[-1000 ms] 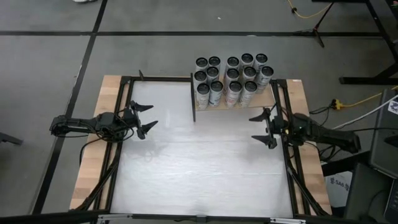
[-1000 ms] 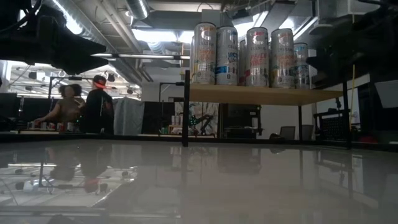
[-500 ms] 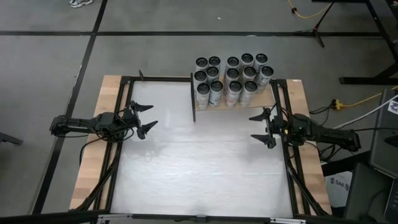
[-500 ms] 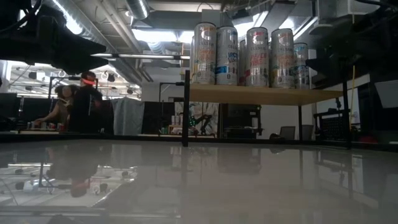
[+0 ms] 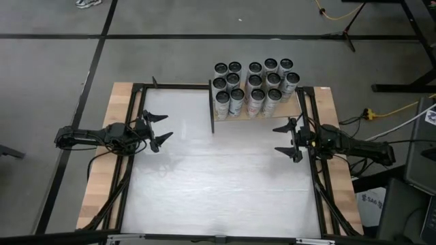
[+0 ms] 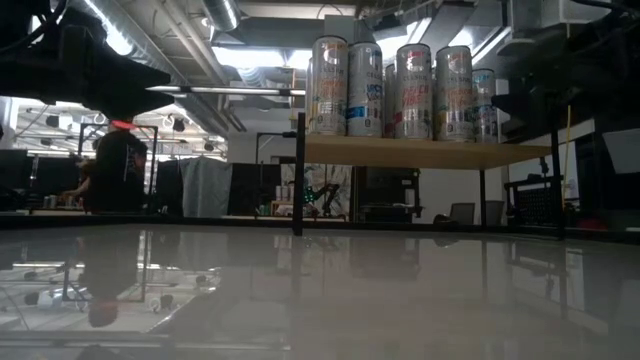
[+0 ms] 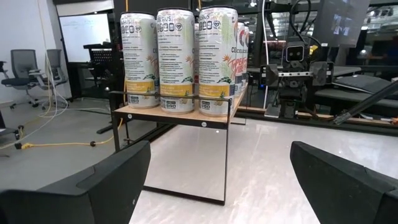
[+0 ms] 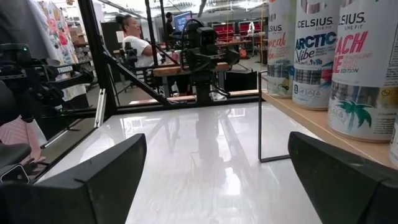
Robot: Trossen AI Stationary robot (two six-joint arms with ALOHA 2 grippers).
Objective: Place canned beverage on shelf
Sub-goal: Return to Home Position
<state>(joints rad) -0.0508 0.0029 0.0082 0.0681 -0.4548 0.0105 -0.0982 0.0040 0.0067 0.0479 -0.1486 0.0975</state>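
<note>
Several tall beverage cans (image 5: 253, 85) stand upright in rows on the shelf (image 5: 289, 109), a pale wood board on black posts at the table's far edge; they also show in the low view (image 6: 395, 90) and the left wrist view (image 7: 180, 59). My left gripper (image 5: 159, 128) is open and empty over the table's left side. My right gripper (image 5: 286, 139) is open and empty over the table's right side, near the shelf's near right corner.
The white tabletop (image 5: 218, 177) lies between the two arms. A black frame (image 5: 136, 88) runs along the table's edges. The shelf's black post (image 5: 212, 109) stands at its left end. A person (image 6: 110, 175) is in the room behind.
Both arms have kept still. A person in the room behind has moved to the left in the low view.
</note>
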